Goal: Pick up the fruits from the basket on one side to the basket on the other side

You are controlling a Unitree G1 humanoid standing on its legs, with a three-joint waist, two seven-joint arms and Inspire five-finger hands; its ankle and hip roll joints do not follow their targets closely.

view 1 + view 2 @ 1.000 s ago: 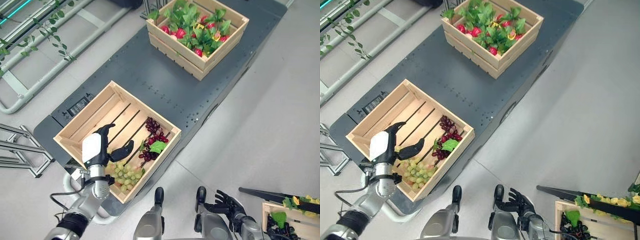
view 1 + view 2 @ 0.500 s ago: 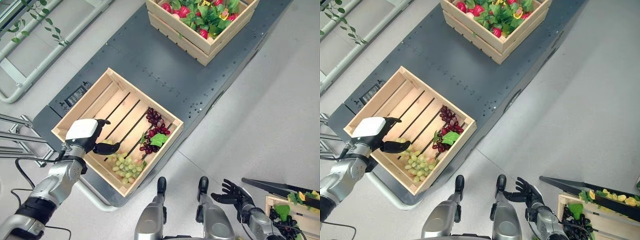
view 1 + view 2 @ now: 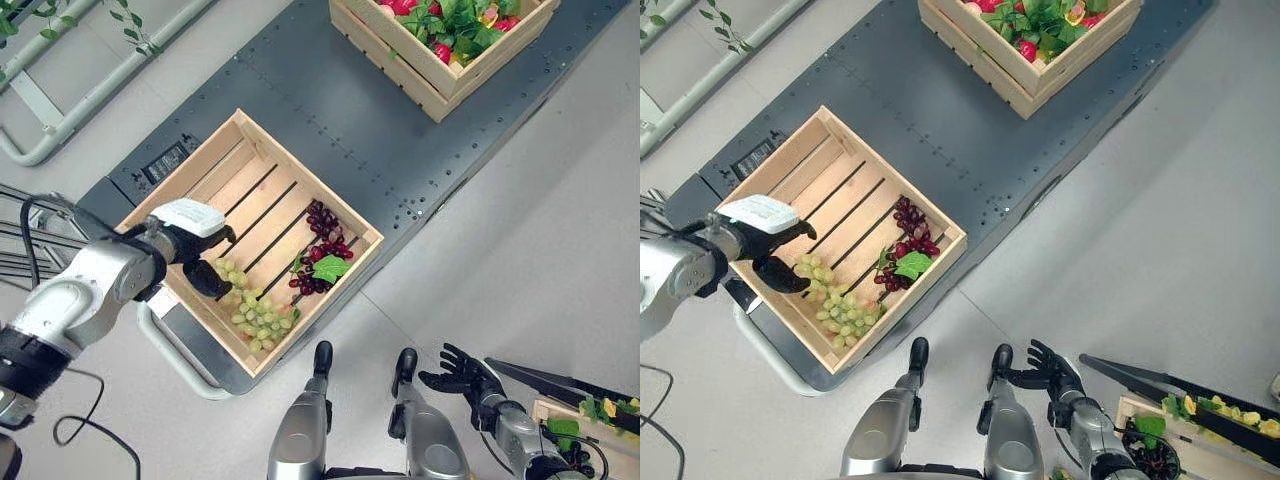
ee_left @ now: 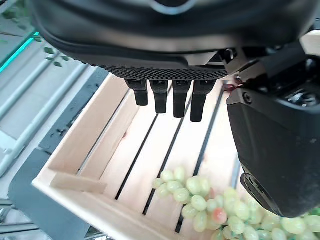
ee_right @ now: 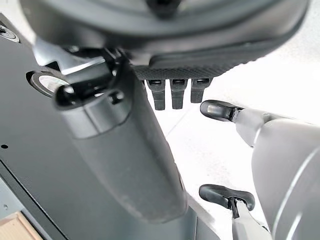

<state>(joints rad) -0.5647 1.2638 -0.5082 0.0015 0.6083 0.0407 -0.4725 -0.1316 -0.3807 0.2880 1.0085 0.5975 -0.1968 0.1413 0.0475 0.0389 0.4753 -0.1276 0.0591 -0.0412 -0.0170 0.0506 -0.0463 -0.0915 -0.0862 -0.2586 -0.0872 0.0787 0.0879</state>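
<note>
Pale grey floor all round, with a long dark platform (image 3: pixel 330 130) lying across it and carrying two wooden crates. Largest of the task's things: the near crate (image 3: pixel 232 152) at the platform's near left end, slatted, mostly bare. Further along, toward the far right end, a second crate (image 3: pixel 415 75) heaped with leaves and red fruit. Down at the floor's near right corner, part of a third crate (image 3: pixel 1140 412) with dark grapes and yellow fruit, probably the receiving one. Inside the near crate: green grapes (image 3: pixel 255 318) against its near wall, purple grapes (image 3: pixel 322 255) with a green leaf by its right corner. Left hand (image 3: pixel 195 240) poised over the green bunch, fingers (image 4: pixel 167 100) straight, thumb apart, holding nothing. Right hand (image 3: pixel 1045 368) just higher than the platform top, spread and empty. Best done by lowering straight onto the bunch's thick middle, closing round stem and cluster together, gently enough not to shed berries, then lifting clear of the crate wall before swinging across.
</note>
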